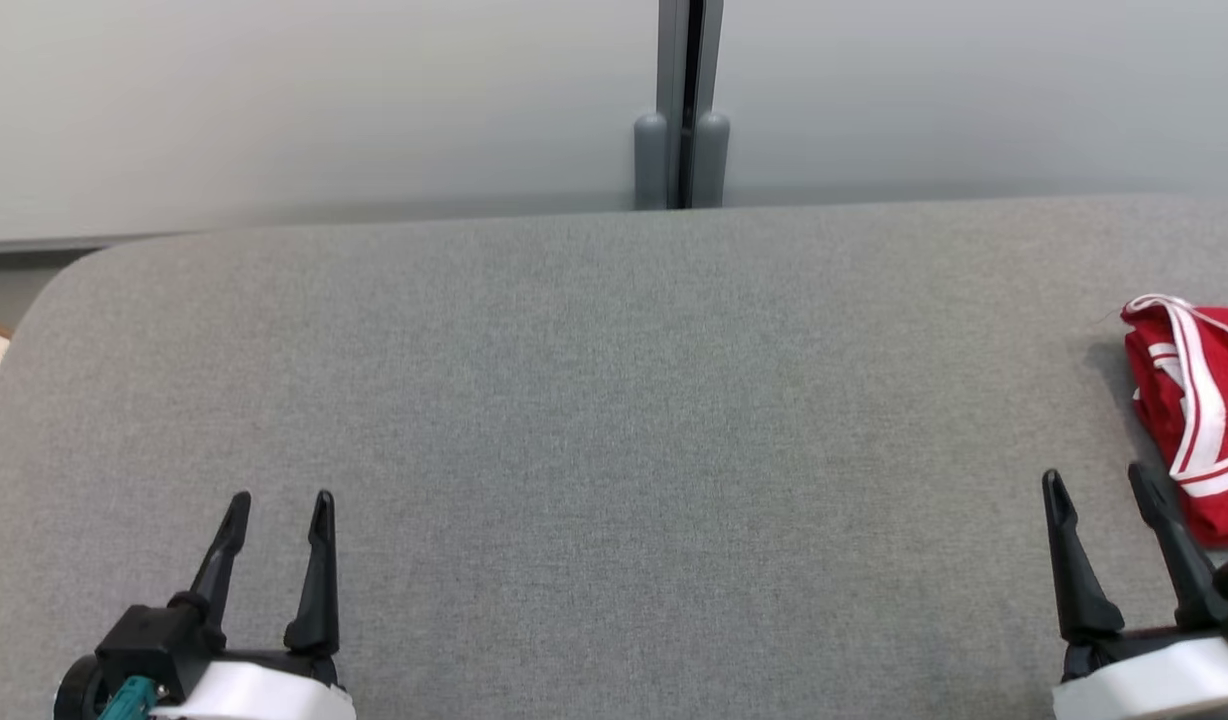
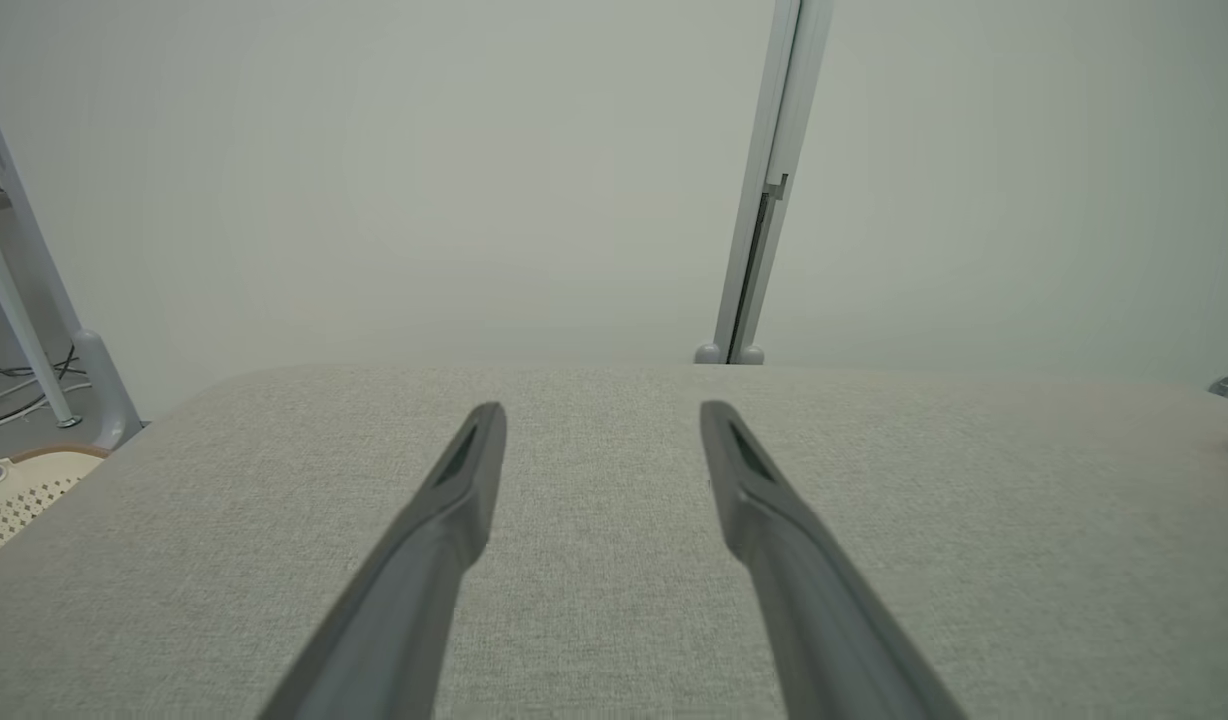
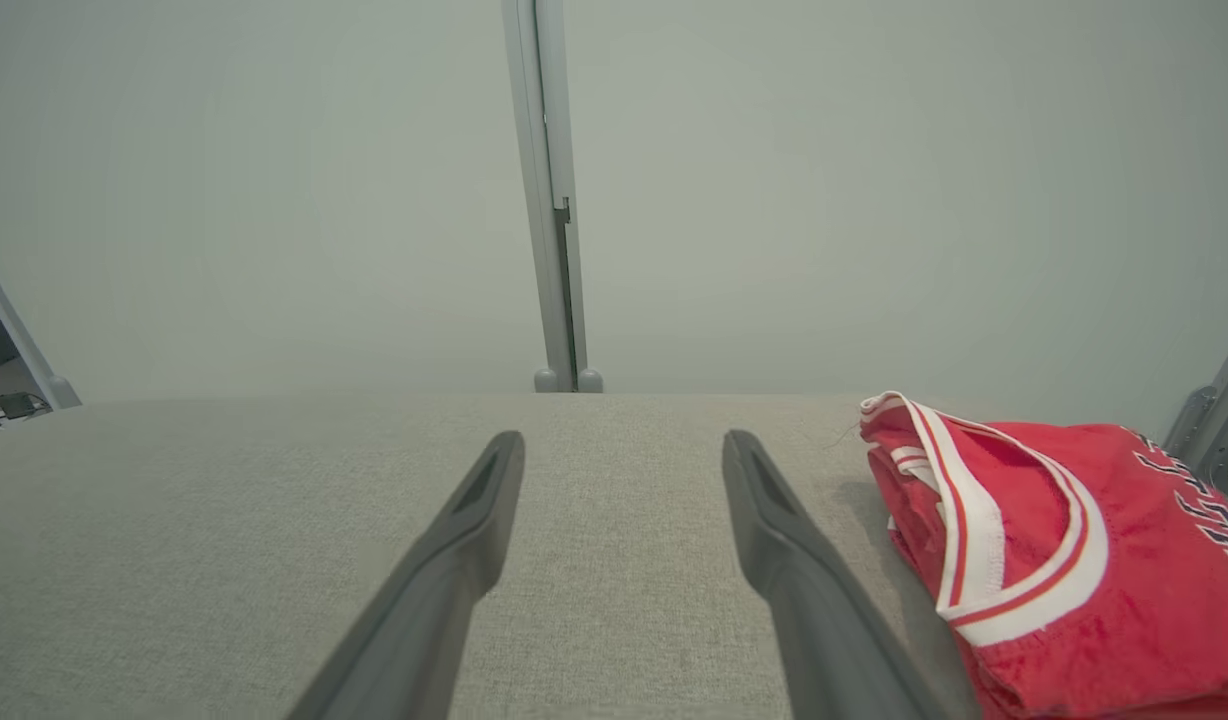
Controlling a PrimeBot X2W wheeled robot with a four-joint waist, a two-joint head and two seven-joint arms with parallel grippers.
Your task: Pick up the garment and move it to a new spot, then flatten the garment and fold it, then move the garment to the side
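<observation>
The garment (image 1: 1199, 420) is a red jersey with white trim, bunched in a folded heap at the far right edge of the grey padded table (image 1: 614, 400). In the right wrist view the garment (image 3: 1074, 560) lies just right of my right fingers, with dark lettering on its far side. My right gripper (image 1: 1099, 480) stands open at the lower right, its outer finger close beside the garment, nothing between the fingers. My left gripper (image 1: 279, 500) stands open at the lower left over bare fabric, also holding nothing. Both wrist views show the open fingers, left gripper (image 2: 602, 410) and right gripper (image 3: 624, 440).
A pale wall with a grey vertical post (image 1: 682, 110) runs behind the table's far edge. A perforated cream basket (image 2: 19, 490) sits off the table's left edge, with cables and a frame leg (image 2: 14, 290) beyond it. Another grey frame part (image 3: 1214, 410) stands at the far right.
</observation>
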